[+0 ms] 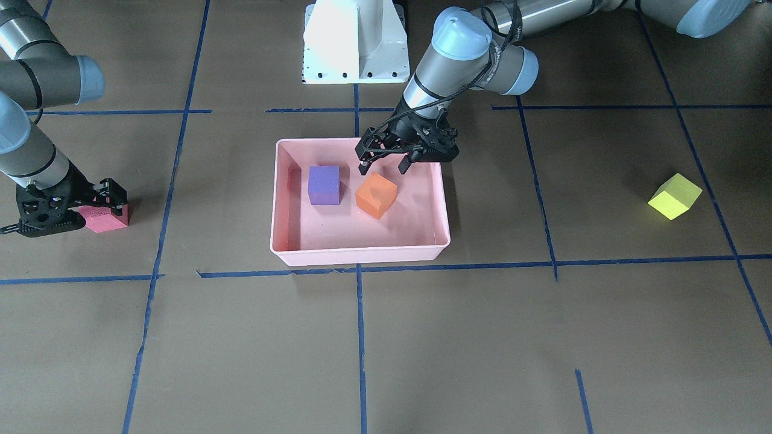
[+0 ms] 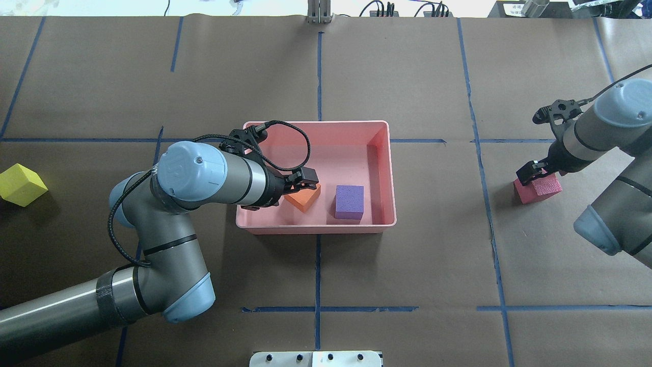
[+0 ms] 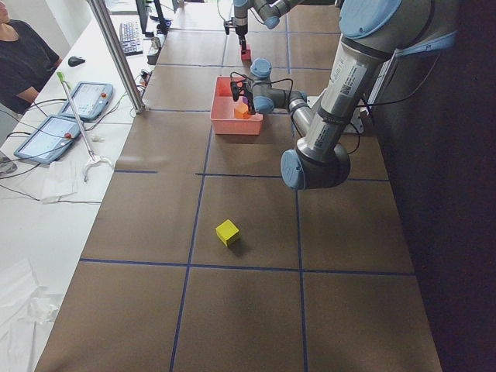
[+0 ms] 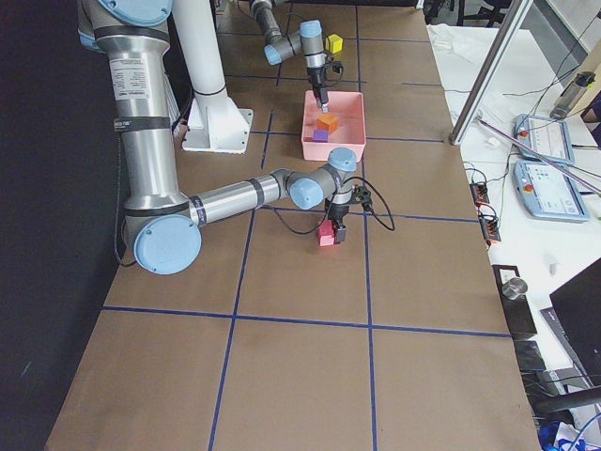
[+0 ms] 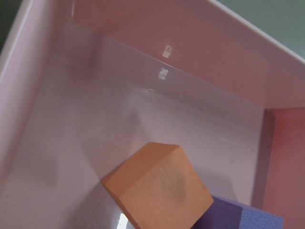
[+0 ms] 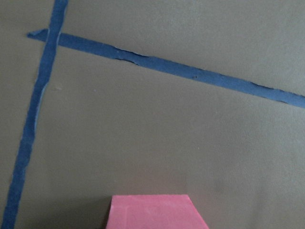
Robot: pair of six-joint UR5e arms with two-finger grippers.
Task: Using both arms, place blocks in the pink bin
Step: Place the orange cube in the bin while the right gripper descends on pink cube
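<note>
The pink bin sits mid-table and holds the purple block and the orange block. My left gripper hangs open and empty just above the orange block, which also shows low in the left wrist view. My right gripper is down at the table with its fingers open at the red-pink block, which rests on the paper. The yellow-green block lies alone on the table far out on my left side.
The white pedestal base stands behind the bin. Blue tape lines cross the brown paper. Operators' tablets and cables lie on the white bench beyond the far edge.
</note>
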